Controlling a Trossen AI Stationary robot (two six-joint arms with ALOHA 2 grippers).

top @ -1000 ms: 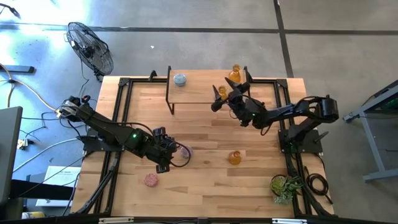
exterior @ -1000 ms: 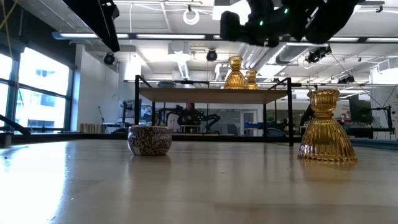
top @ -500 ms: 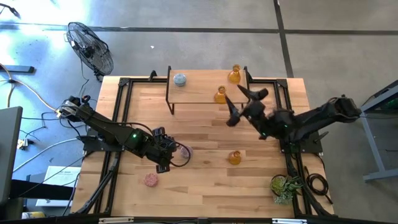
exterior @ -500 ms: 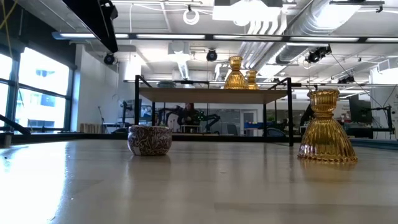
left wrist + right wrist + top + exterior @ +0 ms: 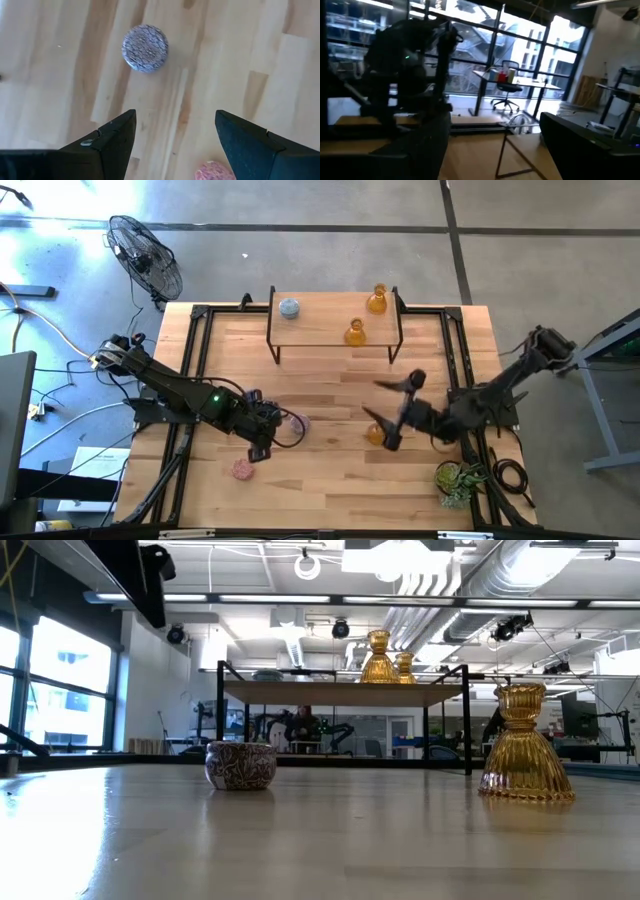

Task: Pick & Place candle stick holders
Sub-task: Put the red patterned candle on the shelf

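Note:
Two amber flask-shaped holders and a pale blue round one stand on the raised wooden shelf. A third amber holder stands upright on the table. One squat purple-patterned holder sits mid-table, a pink one near the front. My left gripper hovers open between these two. My right gripper is open, above and just right of the table's amber holder.
The shelf stands on thin black legs at the table's far middle. A green leafy plant sits at the near right corner. Black frame rails run along the table's left and right sides. A fan stands beyond the far left corner.
My right gripper has drawn back from the shelf, where an amber holder stays standing, and swung toward the table's near edge, ending over the amber holder on the table. The holders have not moved.

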